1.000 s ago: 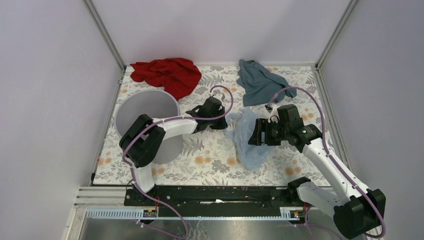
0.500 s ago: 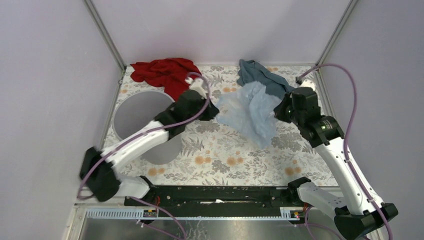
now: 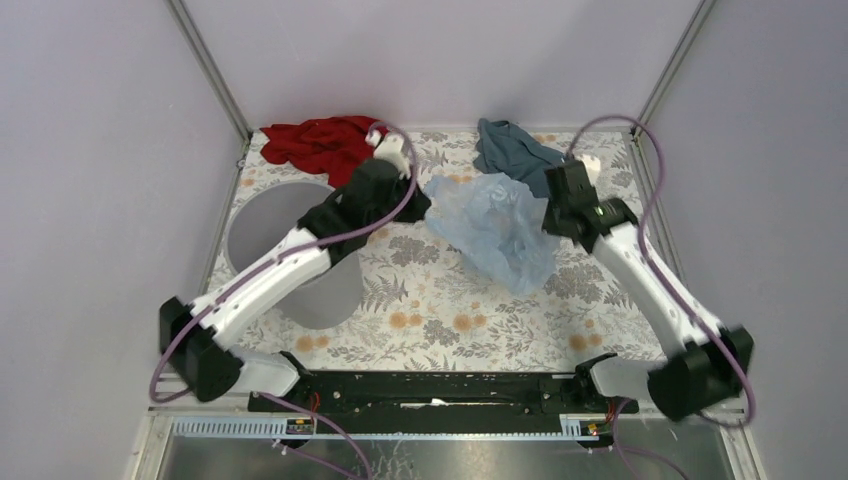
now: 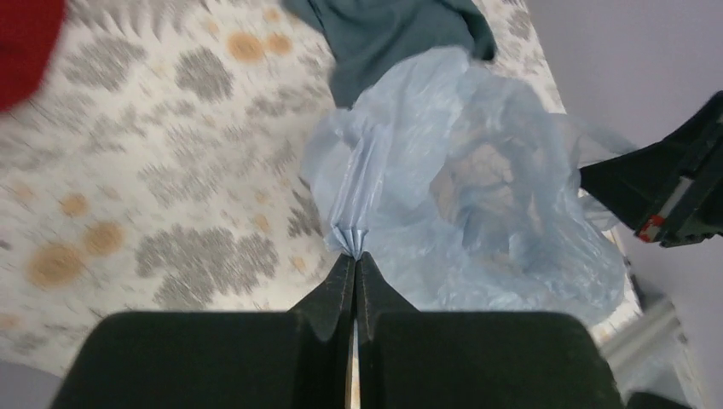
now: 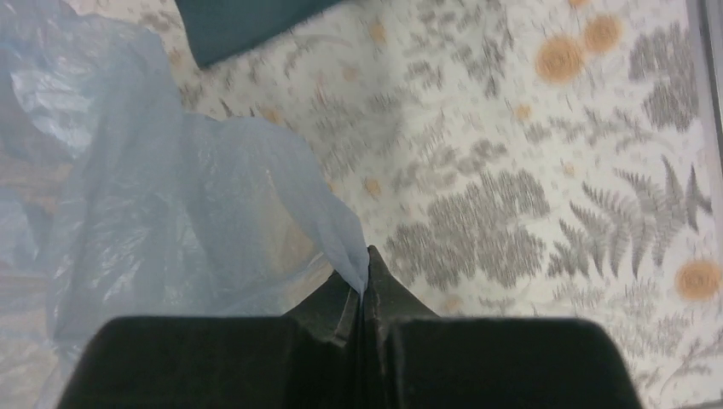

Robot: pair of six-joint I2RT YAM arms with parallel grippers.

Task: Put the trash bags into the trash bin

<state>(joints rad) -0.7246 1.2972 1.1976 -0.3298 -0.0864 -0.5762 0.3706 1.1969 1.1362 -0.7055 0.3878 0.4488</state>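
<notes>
The pale blue translucent trash bag [image 3: 495, 228] hangs stretched in the air between both grippers, above the middle of the table. My left gripper [image 3: 422, 204] is shut on a bunched edge of the trash bag [image 4: 460, 187] at its left side. On the right, my right gripper [image 3: 548, 222] is shut on another edge of the trash bag [image 5: 128, 187]. The round grey trash bin [image 3: 262, 222] stands at the left of the table, partly hidden under my left arm; nothing shows inside it.
A red cloth [image 3: 315, 142] lies at the back left, just behind the bin. A teal-blue cloth [image 3: 505, 147] lies at the back centre, right behind the bag. Lilac walls close in the flowered table [image 3: 430, 310] on three sides.
My right gripper has closed on the bag's edge, and both arms have lifted it off the table and spread it between them toward the back.
</notes>
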